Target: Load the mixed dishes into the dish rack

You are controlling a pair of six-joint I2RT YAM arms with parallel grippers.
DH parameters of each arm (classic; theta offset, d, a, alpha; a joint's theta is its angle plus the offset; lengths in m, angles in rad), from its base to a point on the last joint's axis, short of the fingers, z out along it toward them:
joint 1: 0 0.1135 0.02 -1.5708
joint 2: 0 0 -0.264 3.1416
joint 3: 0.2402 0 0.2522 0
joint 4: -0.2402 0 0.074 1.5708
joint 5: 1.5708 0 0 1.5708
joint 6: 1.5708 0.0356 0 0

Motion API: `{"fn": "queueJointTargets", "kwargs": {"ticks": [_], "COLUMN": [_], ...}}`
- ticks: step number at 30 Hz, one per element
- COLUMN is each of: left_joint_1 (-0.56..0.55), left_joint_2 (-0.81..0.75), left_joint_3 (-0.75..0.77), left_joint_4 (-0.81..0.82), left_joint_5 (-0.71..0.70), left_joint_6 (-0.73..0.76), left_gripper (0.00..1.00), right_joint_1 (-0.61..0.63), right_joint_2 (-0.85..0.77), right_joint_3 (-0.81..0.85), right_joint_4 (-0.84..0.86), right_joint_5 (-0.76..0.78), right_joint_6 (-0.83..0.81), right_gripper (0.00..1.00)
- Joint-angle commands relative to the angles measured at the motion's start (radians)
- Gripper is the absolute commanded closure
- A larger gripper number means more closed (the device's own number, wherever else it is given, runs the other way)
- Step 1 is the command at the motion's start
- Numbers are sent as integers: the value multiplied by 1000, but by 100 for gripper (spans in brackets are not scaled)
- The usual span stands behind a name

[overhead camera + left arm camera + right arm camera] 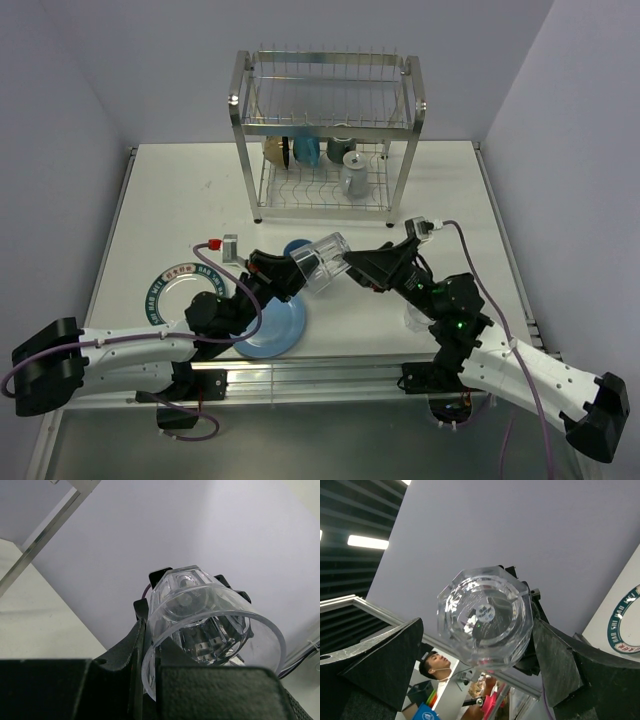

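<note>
left claw (pixel 292 268) is clamping the glass (pixel 322 262) by its rim, holding it airborne well in front of the rack (pixel 325 128). right claw (pixel 352 266) is gaping wide around its base, not gripping. risk: left releasing before right is closing, and the smooth glass is dropping.

White arm links (pixel 130 345), black joints (pixel 45 365), black left tool (pixel 295 272), purple cables (pixel 255 310), green light (pixel 460 323)

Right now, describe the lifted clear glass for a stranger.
Start at the tall steel wire dish rack. In front of it, the left gripper holds a clear faceted glass tilted in midair; the other clear glass stands on the table.
</note>
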Motion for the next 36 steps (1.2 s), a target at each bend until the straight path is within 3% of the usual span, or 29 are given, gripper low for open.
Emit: {"fn": "queueJointTargets", "kwargs": {"ticks": [1,7,10,13,14,16,19,20,21,22,24,28,36], "left_joint_1": [6,14,16,22,26,37,45,45,45,45,45,45,46], "left_joint_2": [17,29,26,20,16,3,-35,-53,-88,-104,-145,-213,-400], "left_joint_3": [32,35,28,32,38,66,124,141,160,210,265,304,272], "left_joint_4": [140,138,135,108,85,-35,-298,-405,-522,-798,-1142,-1539,-1681], "left_joint_5": [28,47,42,44,44,31,-44,-92,-151,-271,-414,-551,-582], "left_joint_6": [5,-3,-6,-14,-23,-47,-99,-133,-171,-270,-392,-603,-637], "left_gripper": [100,100,100,100,100,100,46,13,5,1,1,1,4], "right_joint_1": [13,34,40,46,47,50,56,57,57,57,59,59,51], "right_joint_2": [65,102,99,97,97,106,110,107,105,100,119,215,549], "right_joint_3": [61,88,104,108,113,124,139,145,154,171,211,282,413], "right_joint_4": [131,142,112,99,86,56,7,-16,-64,-88,-169,-240,-84], "right_joint_5": [1,22,30,38,39,42,71,83,97,129,200,301,446], "right_joint_6": [-5,-31,-43,-57,-60,-76,-118,-135,-152,-195,-272,-402,-594], "right_gripper": [3,4,15,47,74,100,100,100,100,100,100,100,100]}}
